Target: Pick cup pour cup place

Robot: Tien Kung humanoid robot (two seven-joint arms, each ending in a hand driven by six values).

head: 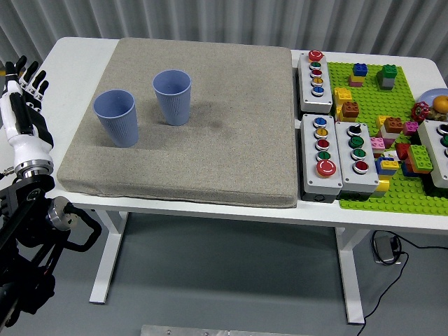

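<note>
Two blue ribbed cups stand upright on a grey mat (pixel 210 140). One cup (pixel 117 117) is near the mat's left edge; the other cup (pixel 172 96) stands a little behind it and to its right. My left hand (pixel 23 91) is at the picture's left edge, raised beside the table, fingers spread and holding nothing. It is well left of the nearer cup and touches neither. What is inside the cups cannot be seen.
Right of the mat lie grey button boxes (pixel 315 82) (pixel 321 155) (pixel 355 148) with coloured buttons. A green building-block baseplate (pixel 381 192) with several loose bricks covers the table's right end. A plate (pixel 437 98) with food sits at the far right edge.
</note>
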